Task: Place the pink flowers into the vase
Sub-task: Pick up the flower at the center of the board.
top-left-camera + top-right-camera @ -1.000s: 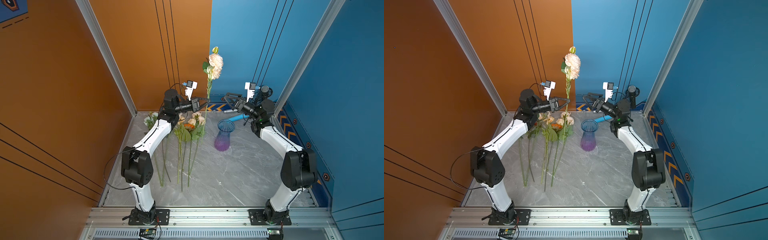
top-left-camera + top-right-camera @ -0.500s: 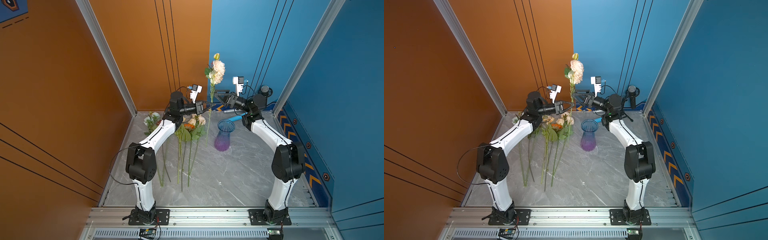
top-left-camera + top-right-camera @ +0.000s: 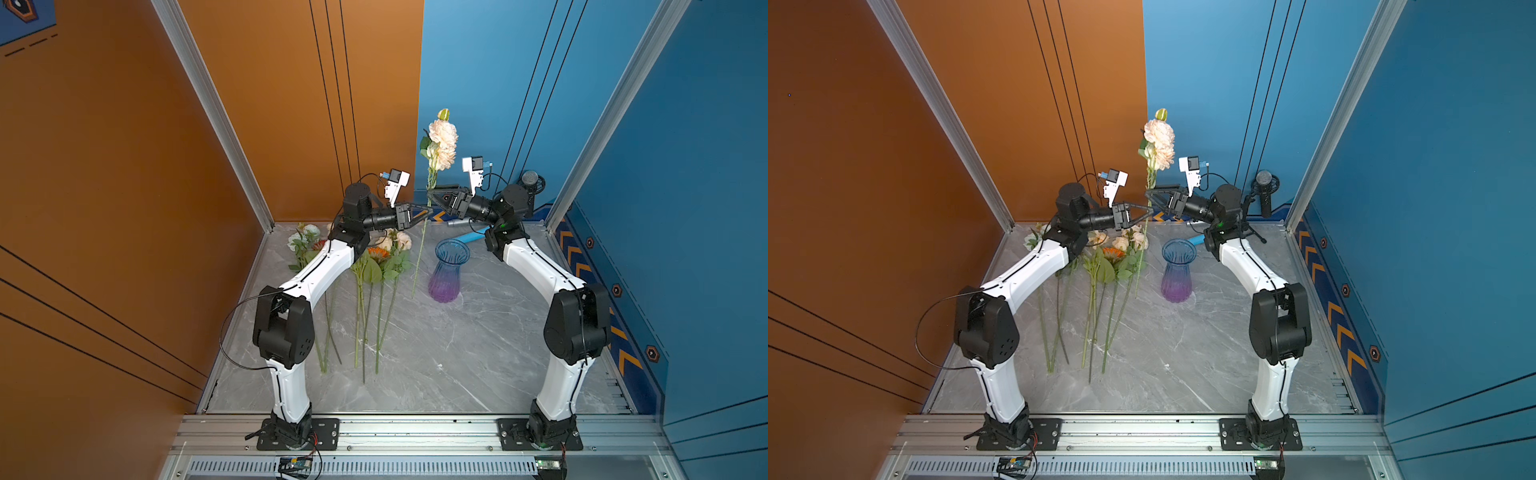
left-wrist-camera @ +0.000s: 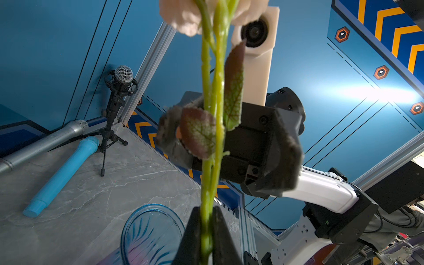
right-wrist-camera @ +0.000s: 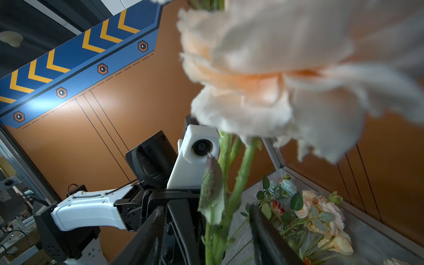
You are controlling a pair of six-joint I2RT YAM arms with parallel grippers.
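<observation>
At the vase's (image 3: 446,274) ten o'clock, my left tool (image 3: 427,213) clamps the pink flower stem (image 3: 420,249); I'd centre the gaping right tool (image 3: 430,195) before closing.

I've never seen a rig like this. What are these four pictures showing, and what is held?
Two robot arms stand at the edge of a marble table. Two pictures look down from overhead; the other two come from cameras on the arms' wrists. The left hand is pinched shut on one pink flower stem, holding it upright. The right hand is open, fingers either side of that stem higher up. An empty blue-purple glass vase stands nearby. More flowers lie flat on the table.
</observation>
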